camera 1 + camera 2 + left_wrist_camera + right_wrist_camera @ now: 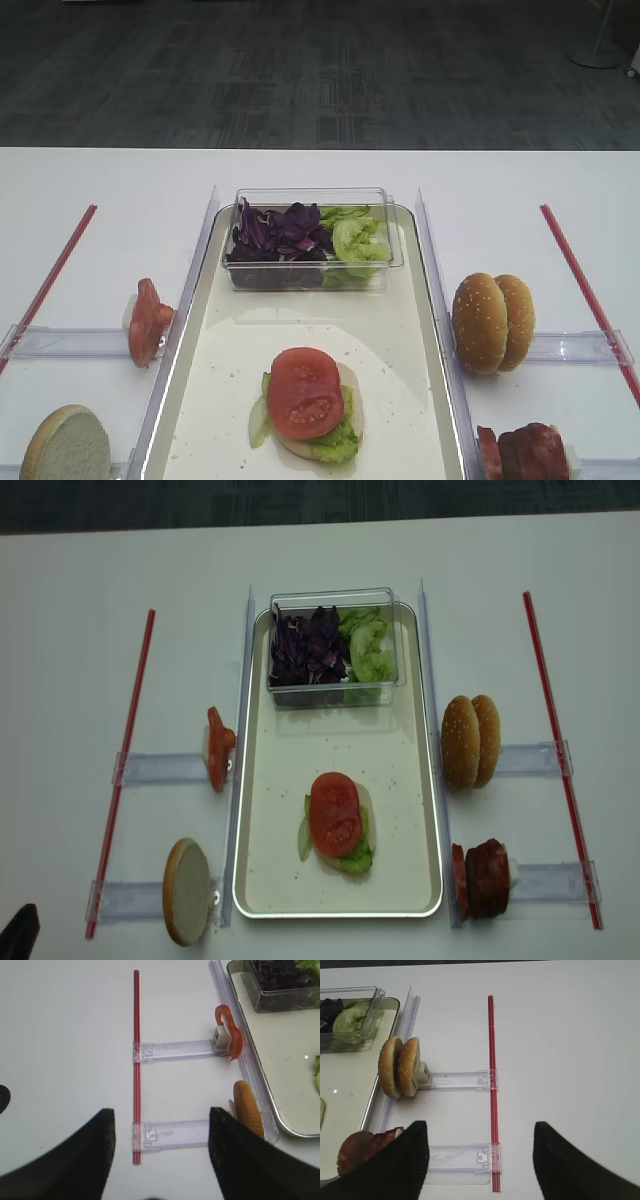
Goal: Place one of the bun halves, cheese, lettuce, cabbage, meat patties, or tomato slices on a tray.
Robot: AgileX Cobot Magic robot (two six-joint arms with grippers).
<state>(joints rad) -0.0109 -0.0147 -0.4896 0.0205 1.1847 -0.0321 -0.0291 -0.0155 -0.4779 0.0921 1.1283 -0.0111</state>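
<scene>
On the cream tray (pixel 400 330) lies a bun half with lettuce and a tomato slice (pixel 305 392) on top. More tomato slices (pixel 229 1035) stand on edge left of the tray, and a bun half (pixel 247 1112) stands nearer me. To the tray's right are two bun halves (pixel 400 1066) and the meat patties (pixel 357 1152). A clear tub at the tray's far end holds cabbage (pixel 280 235) and lettuce (pixel 358 240). No cheese shows. My left gripper (pixel 161 1110) hangs open and empty over the table, left of the bun half. My right gripper (pixel 480 1123) is open and empty, right of the patties.
Clear plastic rails (pixel 175 1050) run from the tray's sides out to a red rod (pixel 136 1060) on the left and another red rod (pixel 491 1085) on the right. Clear guard strips (pixel 205 240) border the tray. The table's far edge (pixel 320 149) meets dark carpet.
</scene>
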